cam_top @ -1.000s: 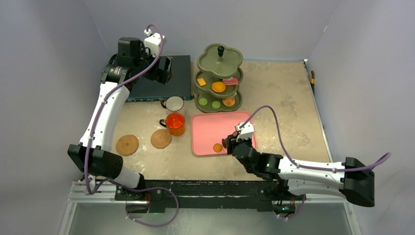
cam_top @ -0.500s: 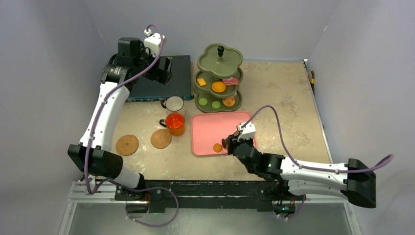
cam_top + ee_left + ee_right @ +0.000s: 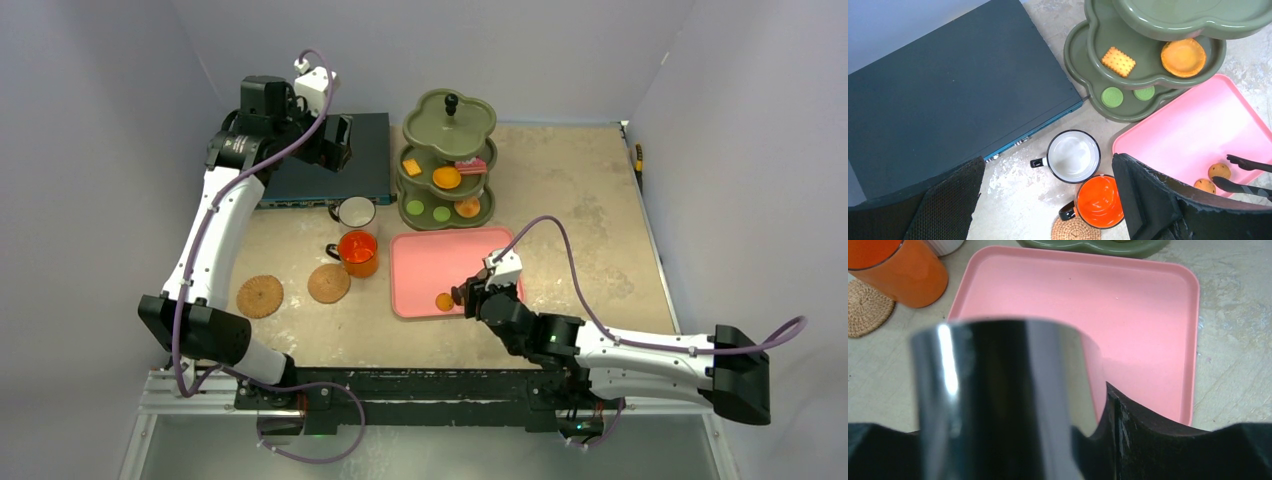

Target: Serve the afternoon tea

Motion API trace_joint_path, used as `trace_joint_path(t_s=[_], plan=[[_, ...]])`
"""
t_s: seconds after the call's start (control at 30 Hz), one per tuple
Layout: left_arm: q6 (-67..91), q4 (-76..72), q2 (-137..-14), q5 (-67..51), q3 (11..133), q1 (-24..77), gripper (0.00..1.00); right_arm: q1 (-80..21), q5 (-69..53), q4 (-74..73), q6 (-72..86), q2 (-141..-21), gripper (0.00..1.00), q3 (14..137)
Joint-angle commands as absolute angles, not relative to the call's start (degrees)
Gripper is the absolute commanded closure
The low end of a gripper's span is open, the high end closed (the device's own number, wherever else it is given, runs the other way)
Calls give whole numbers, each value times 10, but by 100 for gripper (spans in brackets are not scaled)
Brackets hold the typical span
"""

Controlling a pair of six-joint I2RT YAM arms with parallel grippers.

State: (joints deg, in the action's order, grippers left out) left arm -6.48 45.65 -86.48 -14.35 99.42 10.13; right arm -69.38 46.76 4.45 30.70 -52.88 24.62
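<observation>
Top view, left tool (image 3: pixel 338 143): jaws wide and empty, hanging over the dark-blue box (image 3: pixel 300 182). I judge it parked clear of the serving.
Top view, right tool (image 3: pixel 472 296): low over the near edge of the pink tray (image 3: pixel 440 250), nose towards a biscuit (image 3: pixel 444 300).
Top view, stand (image 3: pixel 430 108): at the back of the counter (image 3: pixel 570 200), its lower tiers carrying biscuits and a pink cake (image 3: pixel 470 165).
Top view, drinks: white mug (image 3: pixel 355 211) and orange mug (image 3: pixel 358 252) sit left of the tray. Of the cork coasters (image 3: pixel 260 296), one is just beside the orange mug and neither looks to be under a mug.
Left wrist view, tongs (image 3: pixel 1248 163): tips apart, straddling one of two biscuits on the tray. Whether they touch it I cannot tell.
Right wrist view, grip: the right tool is clamped on the tongs' shiny handle, which hides the biscuits. I reckon the tongs are there for reach into the tiers.
</observation>
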Motion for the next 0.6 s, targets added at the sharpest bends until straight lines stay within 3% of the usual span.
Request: trace_joint_path(t_s=[0.0, 0.57], plan=[[-58, 459, -852, -149, 1021, 98, 1, -698, 481, 27, 329, -531, 42, 270], [-60, 463, -854, -149, 1028, 98, 1, -703, 482, 30, 338, -567, 42, 274]])
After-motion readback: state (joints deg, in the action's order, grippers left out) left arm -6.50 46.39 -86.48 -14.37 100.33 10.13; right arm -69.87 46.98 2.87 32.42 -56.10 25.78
